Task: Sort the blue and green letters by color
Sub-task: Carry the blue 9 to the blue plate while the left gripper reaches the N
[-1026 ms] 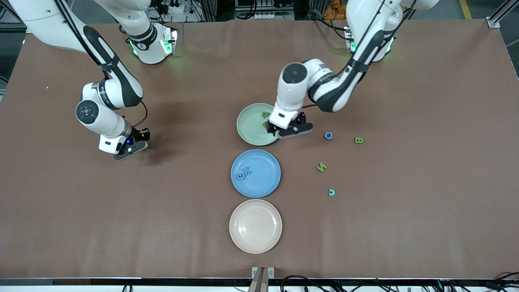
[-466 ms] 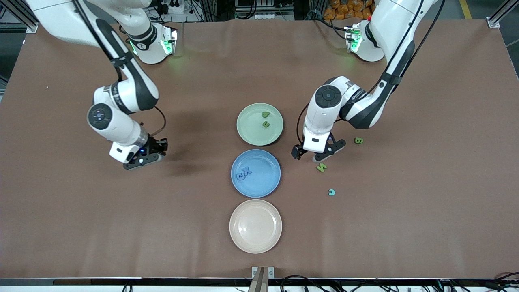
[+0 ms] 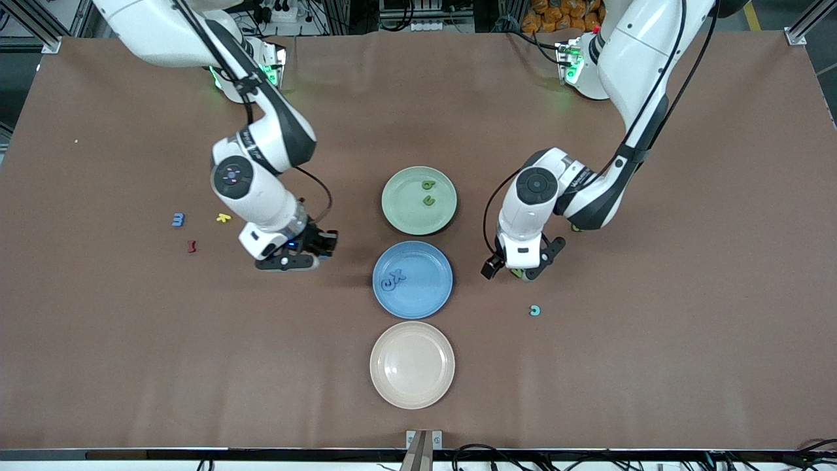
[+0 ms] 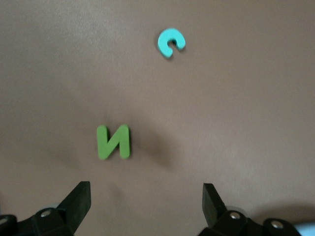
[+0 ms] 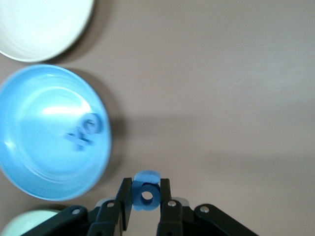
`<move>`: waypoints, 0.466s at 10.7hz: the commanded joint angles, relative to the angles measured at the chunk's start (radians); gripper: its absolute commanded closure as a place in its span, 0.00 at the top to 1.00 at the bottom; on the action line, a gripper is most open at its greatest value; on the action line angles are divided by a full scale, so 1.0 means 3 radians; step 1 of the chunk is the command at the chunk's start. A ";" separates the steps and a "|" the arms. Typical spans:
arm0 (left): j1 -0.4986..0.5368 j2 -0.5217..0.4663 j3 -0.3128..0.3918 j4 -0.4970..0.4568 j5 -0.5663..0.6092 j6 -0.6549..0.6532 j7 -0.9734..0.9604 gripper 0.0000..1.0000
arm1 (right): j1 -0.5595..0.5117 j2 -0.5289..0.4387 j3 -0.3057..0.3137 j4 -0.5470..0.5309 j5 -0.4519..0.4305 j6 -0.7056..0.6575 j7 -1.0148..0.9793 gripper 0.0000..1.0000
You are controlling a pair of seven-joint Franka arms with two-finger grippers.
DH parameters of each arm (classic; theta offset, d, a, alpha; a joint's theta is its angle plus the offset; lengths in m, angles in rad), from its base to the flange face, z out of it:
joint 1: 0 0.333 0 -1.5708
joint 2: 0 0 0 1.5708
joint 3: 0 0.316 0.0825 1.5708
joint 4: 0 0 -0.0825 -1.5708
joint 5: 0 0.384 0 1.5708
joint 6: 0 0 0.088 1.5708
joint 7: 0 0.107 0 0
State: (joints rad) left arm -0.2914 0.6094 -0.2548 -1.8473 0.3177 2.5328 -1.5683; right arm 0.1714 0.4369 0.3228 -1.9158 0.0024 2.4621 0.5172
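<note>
— Where's the piece being sorted?

— A blue O [image 5: 146, 192], ring-shaped, is clamped between the fingers of the right gripper [image 3: 295, 261]. The gripper hangs over bare table just beside the blue plate [image 3: 428, 297], toward the right arm's end, in the middle of the front view.

— And the other hand?

— The left gripper [image 3: 523, 267] has its fingers spread wide and grasps nothing. It hangs low over a green N [image 4: 113, 142] lying flat on the table. In the left wrist view the N sits just clear of the fingertips, closer to one than the other.

— What's already on the plates?

— Two green letters [image 3: 428, 192] are on the green plate [image 3: 402, 212], which is the highest of the three in the frame. Two blue letters [image 3: 392, 280] touch each other on the blue plate. The cream plate [image 3: 412, 392] is lowest.

— Any loose pieces?

— A teal C [image 3: 535, 310] lies lower in the frame than the left gripper. A green piece [image 3: 575, 228] peeks out from under the left arm. Toward the right arm's end lie a blue 3 [image 3: 178, 220], a yellow piece [image 3: 223, 218] and a dark red piece [image 3: 191, 246].

— And the surroundings?

— A brown, matte table [image 3: 654, 366] fills nearly the whole frame. Both bases glow green at the top edge, and black cables [image 3: 497, 451] run along the bottom edge.
</note>
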 commanded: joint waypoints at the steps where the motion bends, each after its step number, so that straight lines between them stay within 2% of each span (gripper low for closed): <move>1: -0.0005 0.0228 0.0082 0.0241 0.0071 -0.0047 -0.0126 1.00 | 0.0353 0.0582 -0.0023 0.0760 0.0003 -0.0016 0.0886 0.00; 3: 0.0000 0.0275 0.0103 0.0247 0.0076 -0.0047 -0.0060 1.00 | 0.0573 0.0884 -0.0023 0.1102 -0.0119 0.0015 0.1377 0.00; 4: -0.0005 0.0285 0.0128 0.0247 0.0097 -0.0047 -0.0014 1.00 | 0.0655 0.1032 -0.0023 0.1256 -0.0303 0.0025 0.1643 0.04; 5: 0.0000 0.0295 0.0128 0.0247 0.0102 -0.0047 0.0017 1.00 | 0.0706 0.1160 -0.0023 0.1369 -0.0476 0.0026 0.1889 0.19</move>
State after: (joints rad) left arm -0.2877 0.6816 -0.2256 -1.7990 0.3182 2.5328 -1.5711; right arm 0.3408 0.6648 0.3196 -1.6401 -0.0384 2.4740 0.9213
